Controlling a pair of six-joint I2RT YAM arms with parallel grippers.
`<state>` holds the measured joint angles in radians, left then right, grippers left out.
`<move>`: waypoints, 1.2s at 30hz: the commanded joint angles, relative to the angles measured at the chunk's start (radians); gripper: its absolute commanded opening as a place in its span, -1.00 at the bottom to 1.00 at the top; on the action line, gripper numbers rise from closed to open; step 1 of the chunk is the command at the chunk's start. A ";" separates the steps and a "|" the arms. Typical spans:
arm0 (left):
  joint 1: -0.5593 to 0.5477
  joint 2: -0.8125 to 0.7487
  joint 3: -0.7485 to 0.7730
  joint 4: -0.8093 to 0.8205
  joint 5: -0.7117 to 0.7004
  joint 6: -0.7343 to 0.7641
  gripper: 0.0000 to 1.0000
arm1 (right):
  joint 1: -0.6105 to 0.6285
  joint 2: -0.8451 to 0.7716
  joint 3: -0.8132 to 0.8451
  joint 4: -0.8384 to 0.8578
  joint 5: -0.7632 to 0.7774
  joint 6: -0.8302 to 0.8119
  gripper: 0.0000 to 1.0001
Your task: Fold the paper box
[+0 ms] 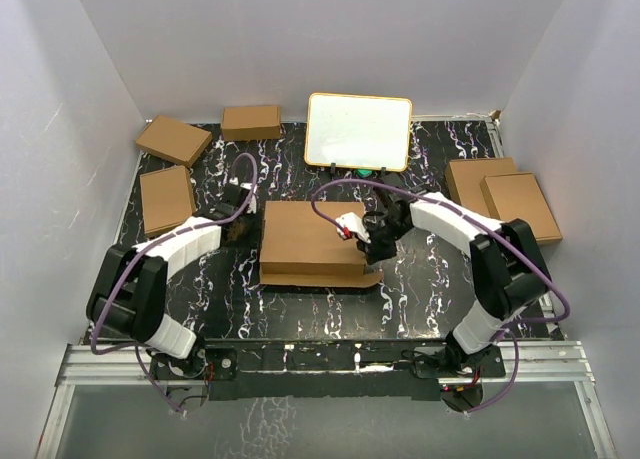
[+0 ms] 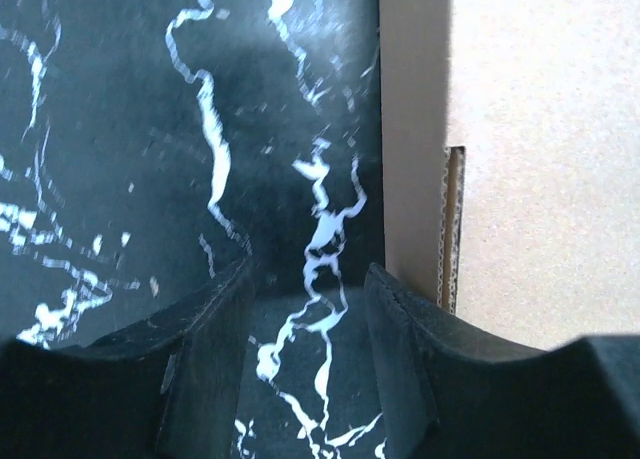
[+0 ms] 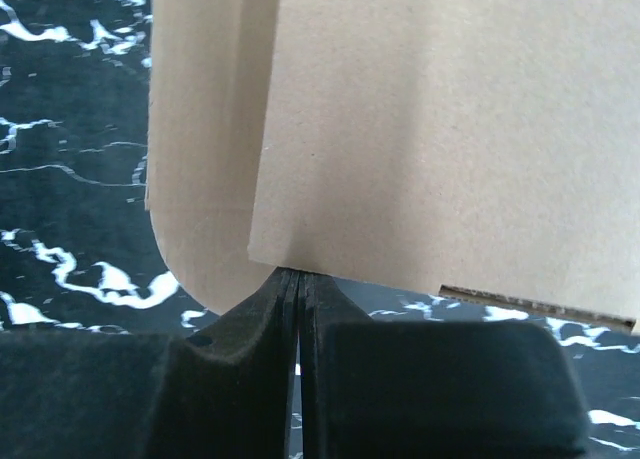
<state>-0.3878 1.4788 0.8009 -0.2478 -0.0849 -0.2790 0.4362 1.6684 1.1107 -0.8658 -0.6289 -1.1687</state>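
Note:
The paper box (image 1: pixel 312 241) lies mid-table as a flat brown rectangle with a flap (image 1: pixel 320 277) sticking out along its near edge. My left gripper (image 1: pixel 238 229) stands at the box's left side; in the left wrist view it (image 2: pixel 310 289) is open over bare marbled table, with the box's wall (image 2: pixel 415 129) just past the right finger (image 2: pixel 400 329). My right gripper (image 1: pixel 372 241) is at the box's right side. In its wrist view the fingers are pressed together, and the gripper (image 3: pixel 297 276) meets the lower edge of a box panel (image 3: pixel 450 129), beside a rounded flap (image 3: pixel 200 179).
A white board with a tan frame (image 1: pixel 359 131) stands at the back. Small folded brown boxes sit at the left (image 1: pixel 166 199), back left (image 1: pixel 174 139) and back (image 1: pixel 251 121); two more lie at the right (image 1: pixel 520 207). White walls close in three sides.

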 commanded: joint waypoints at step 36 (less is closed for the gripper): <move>0.044 0.119 0.420 0.106 0.227 0.078 0.29 | 0.051 -0.508 -0.222 0.027 -0.241 0.125 -0.46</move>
<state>-0.3386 1.8530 1.3476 -0.1974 0.1127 -0.2375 0.5003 1.1786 0.8280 -0.8421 -0.7959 -1.0187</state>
